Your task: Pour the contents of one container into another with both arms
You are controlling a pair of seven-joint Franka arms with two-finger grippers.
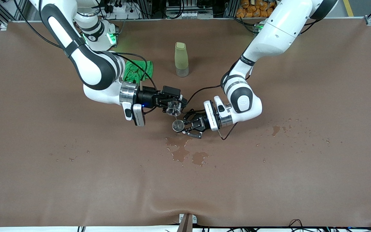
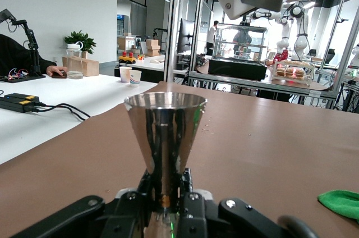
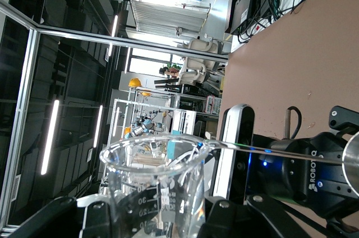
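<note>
Both arms meet over the middle of the frame in the front view, above the brown counter (image 1: 43, 193). The left gripper (image 1: 185, 126), entering from the right of the frame, has its jaws closed on the narrow waist of a metal jigger (image 1: 178, 125); the left wrist view shows the jigger (image 2: 164, 137) upright, mouth up. The right gripper (image 1: 175, 106), entering from the upper left, has its jaws closed on a clear beaker (image 1: 173, 111), held just above the jigger in the frame but well clear of it. In the right wrist view the beaker (image 3: 154, 184) shows printed graduations and a pouring lip. The beaker looks thin, rigid and breakable, so it should be gripped around the body with moderate force; its smooth wall is probably slippery when wet. The jigger is likely light, stiff and slick, so the waist is the secure hold. A wet patch (image 1: 180, 153) lies below both vessels. A tall bottle (image 1: 181, 59) and a green cloth (image 1: 137, 71) sit in the upper middle.
</note>
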